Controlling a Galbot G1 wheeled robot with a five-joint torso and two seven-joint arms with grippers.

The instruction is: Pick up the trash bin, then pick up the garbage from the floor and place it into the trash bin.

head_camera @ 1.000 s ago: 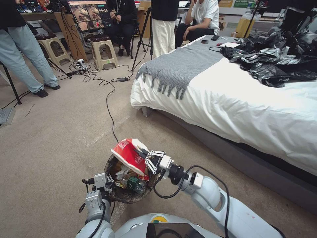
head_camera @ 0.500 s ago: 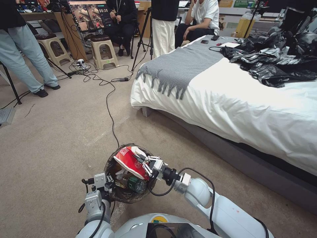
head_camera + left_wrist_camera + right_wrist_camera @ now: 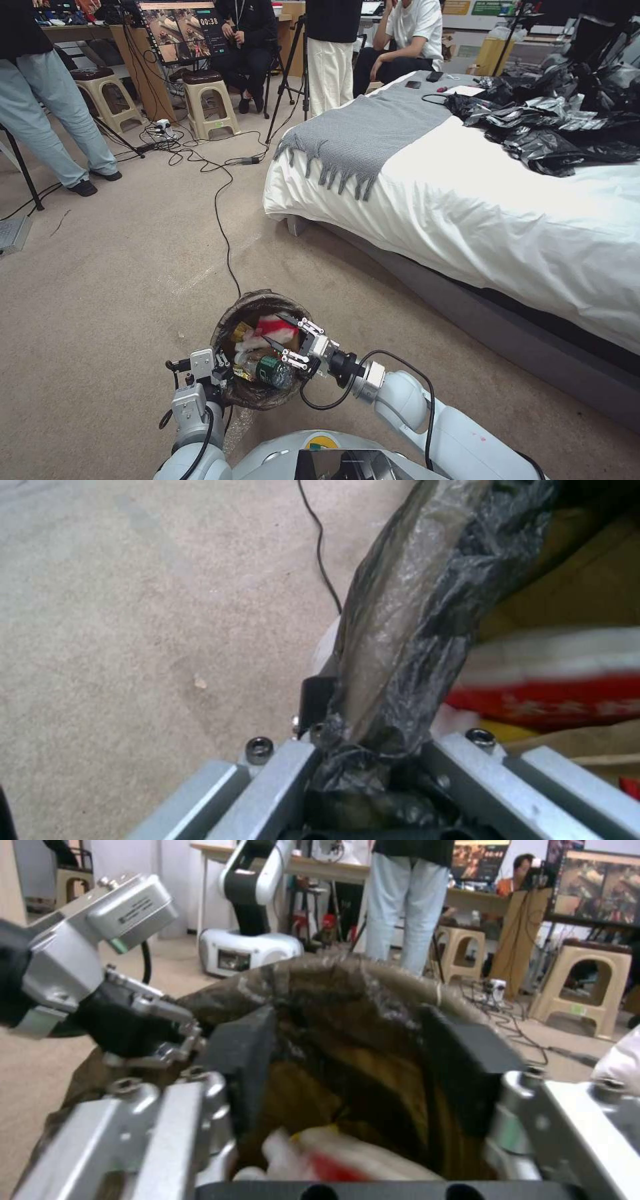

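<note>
Two grippers work at the lower centre of the head view, one at each side of the trash bin (image 3: 257, 393). At lower left, the left gripper (image 3: 217, 377) has its fingers pinched on the bin's bag-covered rim, and the left wrist view shows the dark bag (image 3: 407, 625) clamped between them above the carpet (image 3: 133, 605). In the bin lie a red and white wrapper (image 3: 277, 328), a yellow wrapper (image 3: 240, 331), white tissue (image 3: 248, 344) and a green-labelled bottle (image 3: 268, 369). Just right of these, the right gripper (image 3: 293, 343) reaches over the bin's rim with its fingers (image 3: 243, 1060) spread wide and holding nothing, the red and white wrapper lying below them. In the right half of the frame stands a bed (image 3: 480, 220) carrying a grey blanket (image 3: 363, 133) and black bags (image 3: 553, 127).
</note>
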